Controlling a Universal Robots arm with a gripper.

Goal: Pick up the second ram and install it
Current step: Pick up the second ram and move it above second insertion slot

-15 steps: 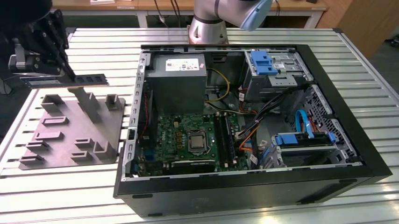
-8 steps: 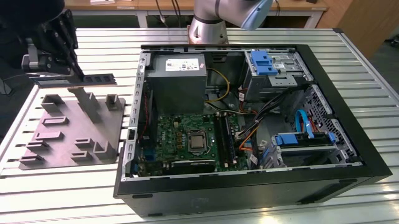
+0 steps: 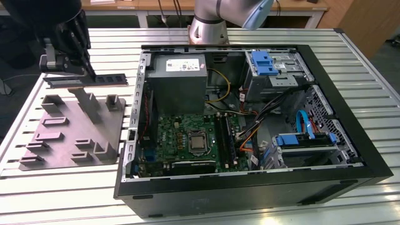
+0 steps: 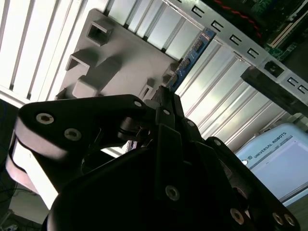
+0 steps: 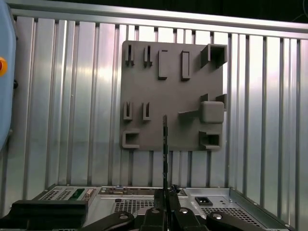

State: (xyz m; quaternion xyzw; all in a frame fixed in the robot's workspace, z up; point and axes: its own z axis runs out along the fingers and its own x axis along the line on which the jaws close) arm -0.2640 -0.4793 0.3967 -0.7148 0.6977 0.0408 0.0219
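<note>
The biggest thing is the silver table (image 3: 62,187) with long grooves. On it lies a big black computer case (image 3: 250,187) with its side off, so the green board (image 3: 187,136) inside shows. Just beside the case, toward the exterior view's left, a gray plate (image 3: 69,136) with little slots and blocks sits on the table.

My claw (image 3: 81,75) hangs over the far end of that gray plate, well apart from the green board. It is squeezed tight on the second ram (image 3: 109,78), a long, thin, dark stick. In the exterior view the stick lies flat and level, with one end poking out toward the case. A tall post (image 3: 84,103) on the plate stands right under it, and I cannot tell if they touch.

In the first wrist view the second ram (image 5: 165,144) looks like a thin dark line running out from my claw (image 5: 165,199) over the gray plate (image 5: 171,96)
</note>
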